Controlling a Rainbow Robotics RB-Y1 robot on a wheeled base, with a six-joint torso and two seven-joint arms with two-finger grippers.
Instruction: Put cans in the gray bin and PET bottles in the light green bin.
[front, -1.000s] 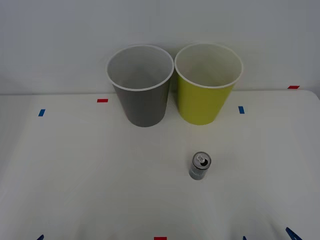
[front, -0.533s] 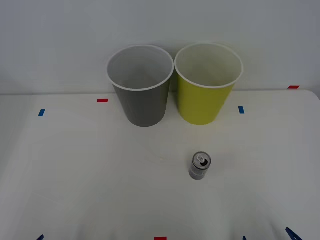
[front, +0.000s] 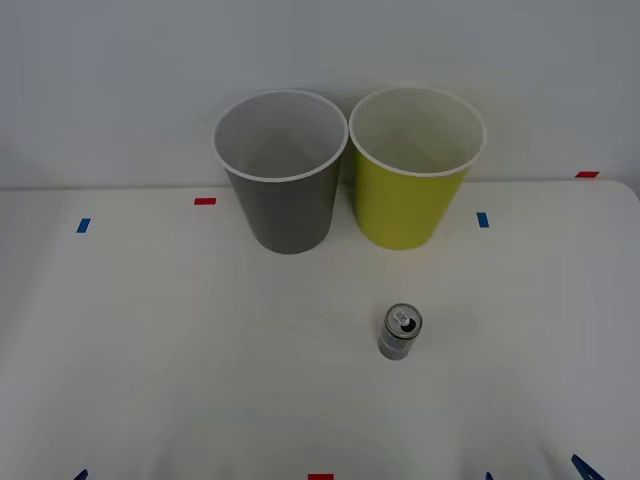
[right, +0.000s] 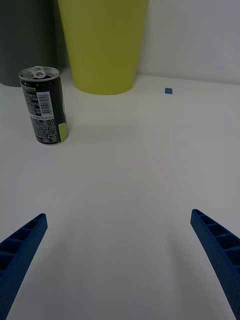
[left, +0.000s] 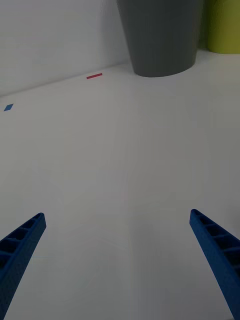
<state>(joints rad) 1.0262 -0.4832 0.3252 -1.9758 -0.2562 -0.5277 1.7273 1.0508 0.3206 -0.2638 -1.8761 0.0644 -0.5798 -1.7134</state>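
Note:
A small black can (front: 400, 333) stands upright on the white table (front: 180, 340), in front of the light green bin (front: 405, 205). The gray bin (front: 290, 215) stands just left of it, and both bins are upright at the back. My right gripper (right: 120, 265) is open low over the table, with the can (right: 44, 107) ahead of it toward the gray bin's side and the light green bin (right: 102, 45) behind. My left gripper (left: 117, 265) is open too, facing the gray bin (left: 160, 35) across bare table. PET bottles are out of view.
Small tape marks lie on the table: red (front: 205, 201) and blue (front: 83, 225) on the left, blue (front: 483, 219) and red (front: 587, 174) on the right. A plain wall rises right behind the bins.

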